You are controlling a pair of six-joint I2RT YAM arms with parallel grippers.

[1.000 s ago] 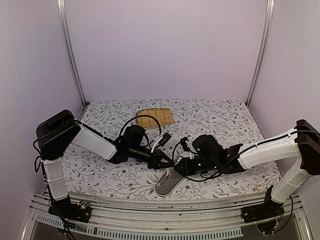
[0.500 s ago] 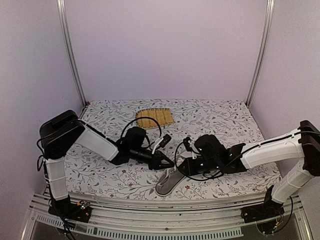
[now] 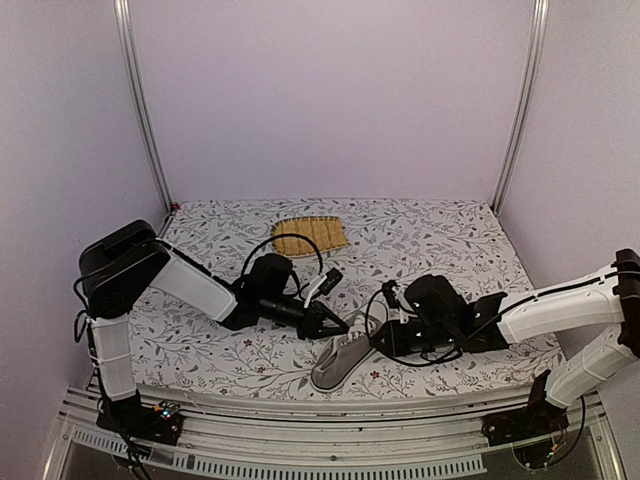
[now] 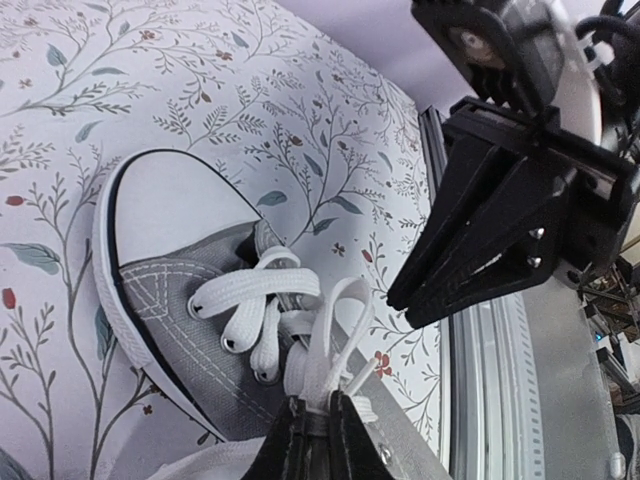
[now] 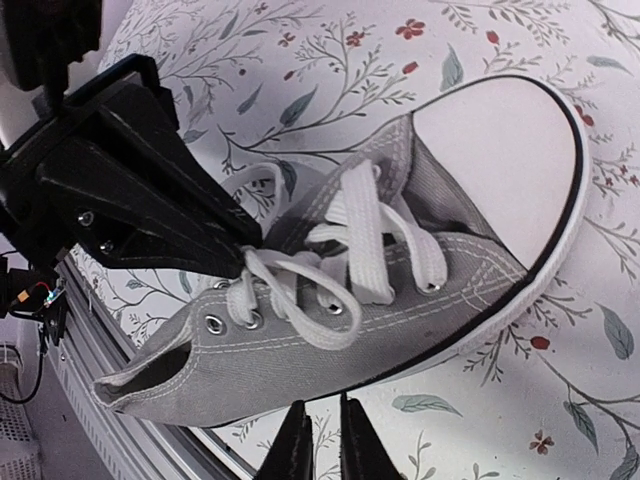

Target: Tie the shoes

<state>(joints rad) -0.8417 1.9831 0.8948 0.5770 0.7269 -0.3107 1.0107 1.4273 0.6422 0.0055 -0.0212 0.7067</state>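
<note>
The grey sneaker [image 3: 338, 365] with white laces and a white toe cap lies near the table's front edge, between both arms. It also shows in the left wrist view [image 4: 190, 285] and the right wrist view [image 5: 420, 300]. My left gripper [image 3: 337, 326] is at the shoe's lacing, shut on a white lace loop [image 4: 335, 320] that stands up from its fingertips [image 4: 290, 440]. My right gripper [image 3: 384, 338] is just right of the shoe and apart from it. In the right wrist view its jaws [image 5: 320, 440] are almost together and hold nothing. Another lace loop [image 5: 310, 320] hangs loose over the shoe's side.
A yellow woven mat [image 3: 311, 234] lies at the back of the floral table cover. The metal rail [image 3: 300, 440] of the front edge runs right behind the shoe's heel. Black cables loop over both arms near the shoe.
My right arm has drawn back to the right, away from the shoe's lacing. My left gripper has stayed at the laces, holding the loop.
</note>
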